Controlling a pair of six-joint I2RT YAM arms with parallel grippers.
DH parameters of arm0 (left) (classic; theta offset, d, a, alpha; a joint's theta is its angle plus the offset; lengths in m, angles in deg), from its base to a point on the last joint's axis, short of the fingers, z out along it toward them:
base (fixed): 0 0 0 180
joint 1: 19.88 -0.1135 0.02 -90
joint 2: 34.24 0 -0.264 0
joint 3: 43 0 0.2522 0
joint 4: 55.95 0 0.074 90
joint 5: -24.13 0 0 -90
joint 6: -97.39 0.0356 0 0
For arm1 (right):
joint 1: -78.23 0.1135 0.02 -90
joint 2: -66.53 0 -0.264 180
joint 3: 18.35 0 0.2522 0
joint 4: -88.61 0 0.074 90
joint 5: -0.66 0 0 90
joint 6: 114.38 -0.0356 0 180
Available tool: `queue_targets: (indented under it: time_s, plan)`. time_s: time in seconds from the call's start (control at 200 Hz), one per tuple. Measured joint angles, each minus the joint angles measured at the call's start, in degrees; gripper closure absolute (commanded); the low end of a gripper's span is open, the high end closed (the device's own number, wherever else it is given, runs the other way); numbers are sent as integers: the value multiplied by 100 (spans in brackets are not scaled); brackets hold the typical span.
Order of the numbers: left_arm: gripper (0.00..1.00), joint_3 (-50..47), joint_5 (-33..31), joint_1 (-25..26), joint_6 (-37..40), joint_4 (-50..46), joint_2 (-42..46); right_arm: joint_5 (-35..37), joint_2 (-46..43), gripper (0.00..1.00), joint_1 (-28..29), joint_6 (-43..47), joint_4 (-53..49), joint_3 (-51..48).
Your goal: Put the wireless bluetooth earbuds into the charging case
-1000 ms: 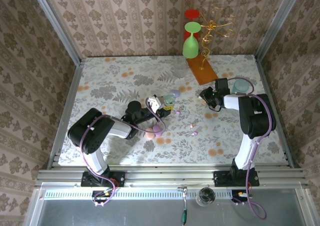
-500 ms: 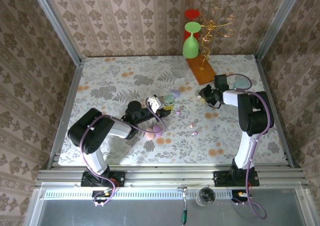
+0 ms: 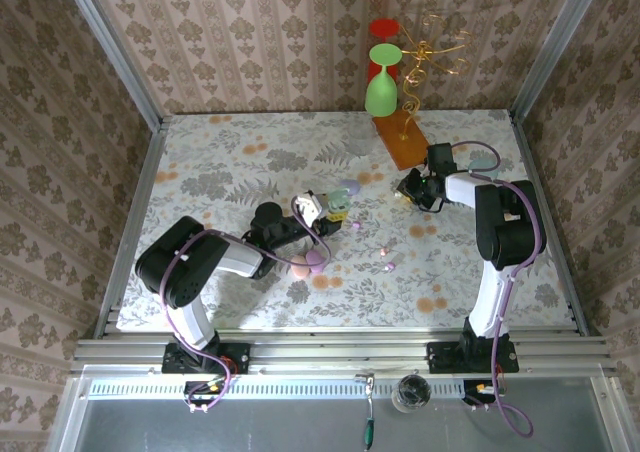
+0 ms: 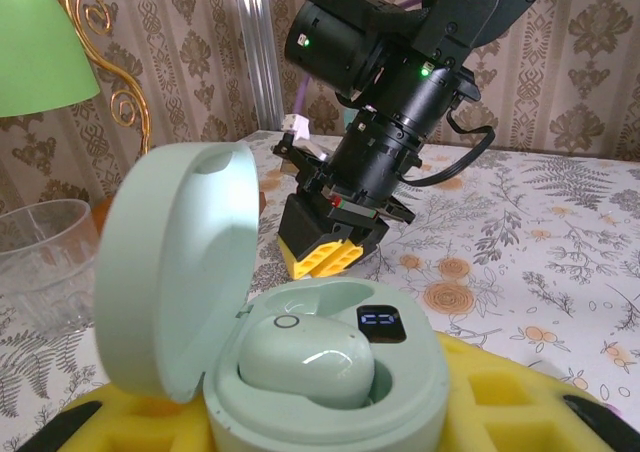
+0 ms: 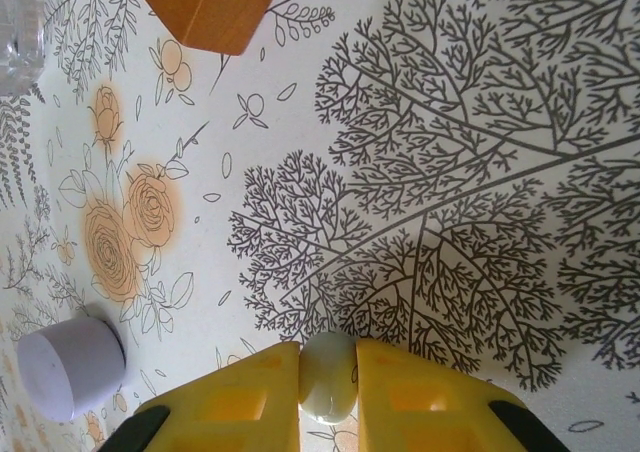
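My right gripper was clenched on a pale earbud, pinched between the yellow pads low over the flowered table. The bottom edge of the right wrist view cut off the lower part of the pads, and I could not tell whether the bud touched the cloth. My left gripper grasped the mint charging case, whose lid stood open, tipped to the left. The bottom edge of the left wrist view cut off the case's base and most of my pads. A second earbud sat inside the case beside a small lit display, and it hid the rest of the case's inside. From above, the two grippers were apart, with bare table between them. Three tiny pinkish nubs lay on that stretch, too small for me to make out their shape. Peach and pink pebbles sat partly hidden under my left arm and its cable. A lilac lump lay near my right pads, to their left. The frame edges cropped an orange board, a clear glass and a green goblet.
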Motion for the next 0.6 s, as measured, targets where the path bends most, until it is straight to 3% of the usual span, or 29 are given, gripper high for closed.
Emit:
queue_targets:
  time_s: [0.415,0.6]
  plan:
    - [77,-107,195,-162,7,-42,0,-79,-1349,79,393,1080,-223,-750]
    - [77,-116,219,-162,42,-52,0,107,-2083,79,887,1738,-496,-831]
